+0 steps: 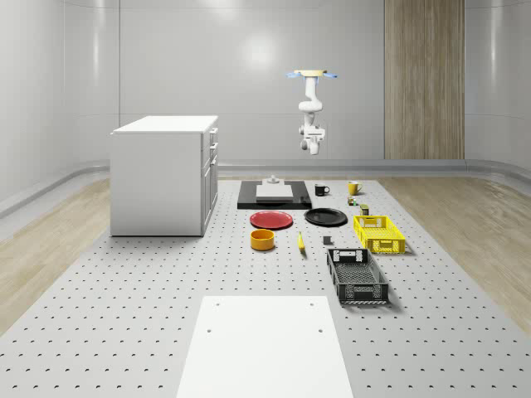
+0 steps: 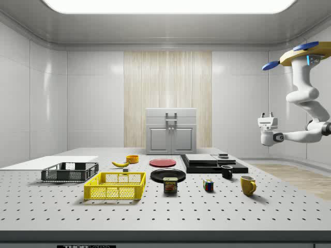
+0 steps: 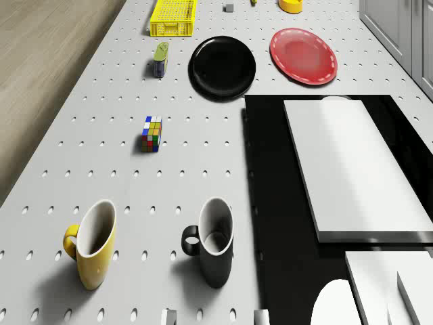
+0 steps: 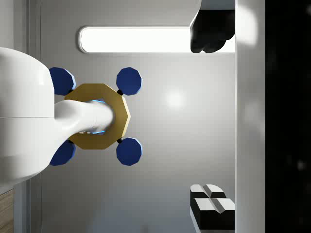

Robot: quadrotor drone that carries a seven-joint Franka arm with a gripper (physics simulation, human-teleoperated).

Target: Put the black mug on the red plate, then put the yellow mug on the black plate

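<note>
Over the far end of the table (image 1: 124,332) in the whole-scene view, the drone (image 1: 312,75) is hovering high, with the black mug (image 1: 321,190) sitting below it, near the yellow mug (image 1: 353,188) and apart from the red plate (image 1: 271,220). From the side, the fingers (image 2: 264,115) are hanging well above both mugs. In the drone view, the black mug is standing upright, handle toward the yellow one. I'm judging it rigid, light and slick, so I'm favouring a pinch across the rim wall. At the wrist, the fingers are standing spread wide, holding nothing.

Two mugs (image 3: 91,247), two plates (image 3: 222,66), perhaps.
</note>
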